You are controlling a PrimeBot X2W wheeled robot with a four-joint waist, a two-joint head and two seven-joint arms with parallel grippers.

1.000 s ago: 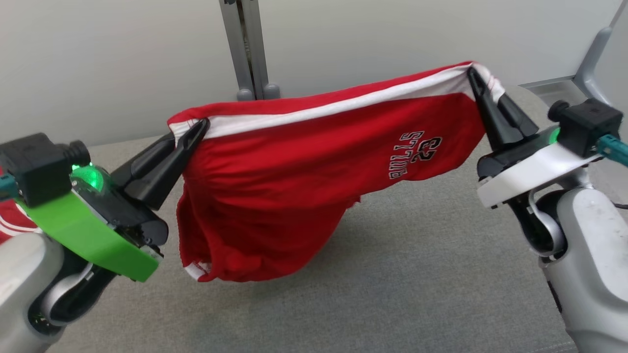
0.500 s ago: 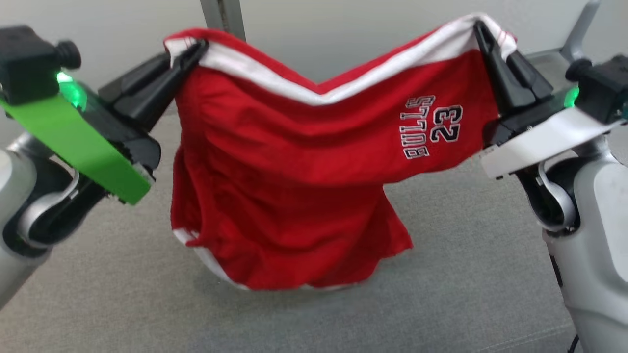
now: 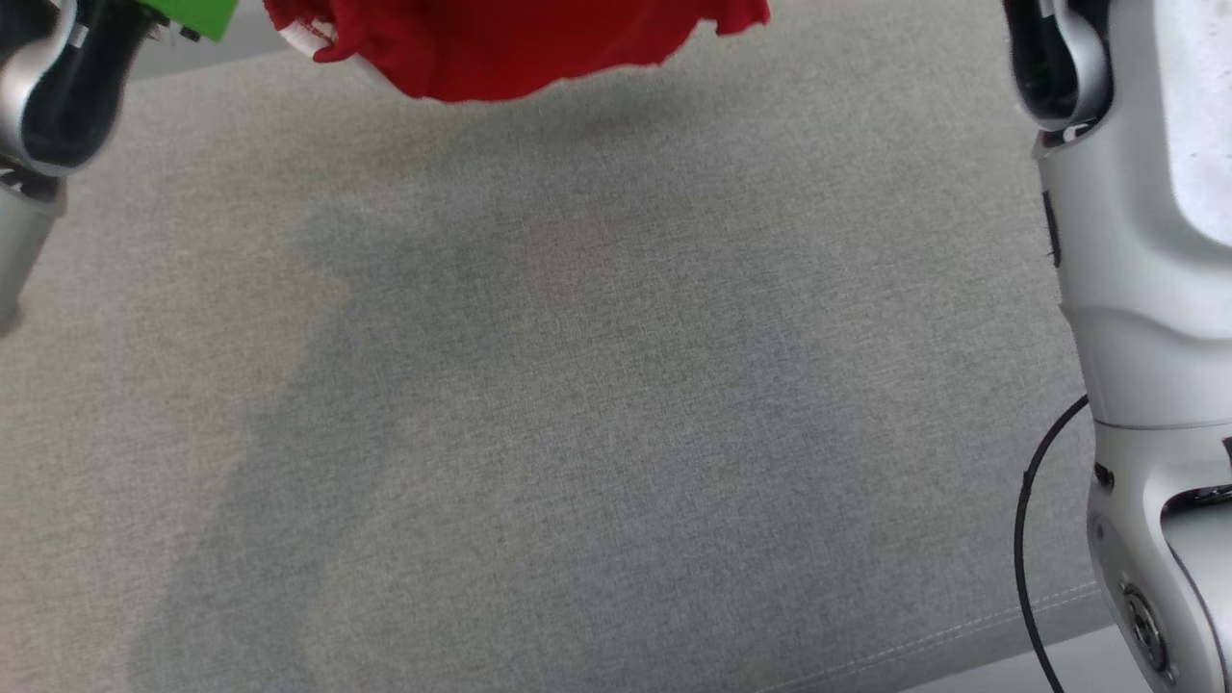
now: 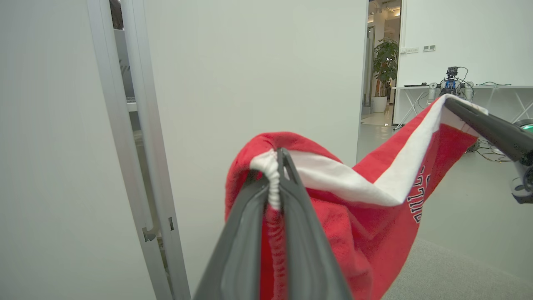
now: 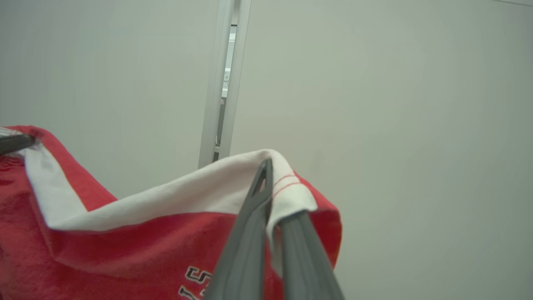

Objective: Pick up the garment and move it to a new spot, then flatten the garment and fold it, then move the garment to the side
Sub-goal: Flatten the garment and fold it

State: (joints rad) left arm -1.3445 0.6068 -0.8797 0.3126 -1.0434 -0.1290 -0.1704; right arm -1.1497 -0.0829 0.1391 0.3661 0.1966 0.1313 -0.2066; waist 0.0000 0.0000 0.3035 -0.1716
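Open room: the grey worktop (image 3: 597,404) stretches broad beneath the garment (image 3: 510,48); its stitched front edge (image 3: 962,635) crosses the lower right of the head view.
Edges: my right arm (image 3: 1136,192) lines that view's right side with a black cable (image 3: 1025,539) beside it. My left arm (image 3: 38,87) sits at the upper left. A pale wall and a metal post (image 4: 137,166) stand behind the cloth.
Head view: the red lower hem hangs at the top edge, a soft shadow under it on the worktop.
Left wrist view: past the wall, a doorway with a potted plant (image 4: 385,54) and a far table (image 4: 458,87).
Right wrist view: part of the lettering (image 5: 195,283) on the red cloth.
Left jaws: closed, pinching the gathered end of the waistband.
Right jaws: closed on the waistband's other end, white cloth folded over the tip.
Garment: held in the air between both jaws, its white band sagging in a shallow V, red body hanging below.
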